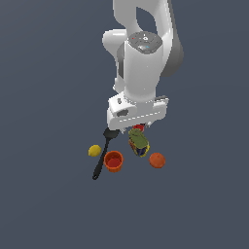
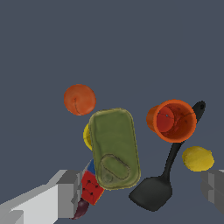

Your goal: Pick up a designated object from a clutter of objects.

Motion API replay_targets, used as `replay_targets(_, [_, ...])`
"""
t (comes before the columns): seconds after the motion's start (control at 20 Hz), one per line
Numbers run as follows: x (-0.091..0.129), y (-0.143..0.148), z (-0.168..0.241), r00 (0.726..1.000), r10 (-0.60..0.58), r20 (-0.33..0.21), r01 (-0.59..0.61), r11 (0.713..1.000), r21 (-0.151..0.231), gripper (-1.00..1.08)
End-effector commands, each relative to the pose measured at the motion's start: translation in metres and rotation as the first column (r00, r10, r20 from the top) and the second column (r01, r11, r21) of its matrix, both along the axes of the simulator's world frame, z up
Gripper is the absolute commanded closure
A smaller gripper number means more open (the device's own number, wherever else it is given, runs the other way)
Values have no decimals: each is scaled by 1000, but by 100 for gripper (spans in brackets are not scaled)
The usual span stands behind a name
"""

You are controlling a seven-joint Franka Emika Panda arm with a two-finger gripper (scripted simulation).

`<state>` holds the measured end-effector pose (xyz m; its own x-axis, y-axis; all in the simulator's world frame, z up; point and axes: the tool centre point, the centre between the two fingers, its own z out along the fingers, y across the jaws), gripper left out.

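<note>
Exterior view, left to right: lemon; black spatula lying beside it; orange-red cup upright, just right of spatula handle. Green-and-blue box mid-cluster, olive top up, between cup and orange fruit, directly under gripper. Red-and-blue block and yellow cup tucked against box. Jaws spread wide above box, holding nothing.
</note>
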<state>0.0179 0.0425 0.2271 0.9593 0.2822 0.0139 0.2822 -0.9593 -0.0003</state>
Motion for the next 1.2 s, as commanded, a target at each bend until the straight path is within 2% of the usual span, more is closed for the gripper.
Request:
replay_targets(0.0, [-1, 6, -18, 998, 56, -4, -56, 998, -3, -92])
replay_targets(0.4, [-3, 16, -46, 989, 145, -13, -146, 989, -4, -92])
replay_targets(0.75, [-4, 16, -51, 989, 144, -14, -144, 990, -4, -92])
replay_targets(1.15, [-5, 16, -86, 989, 148, -13, -148, 989, -4, -92])
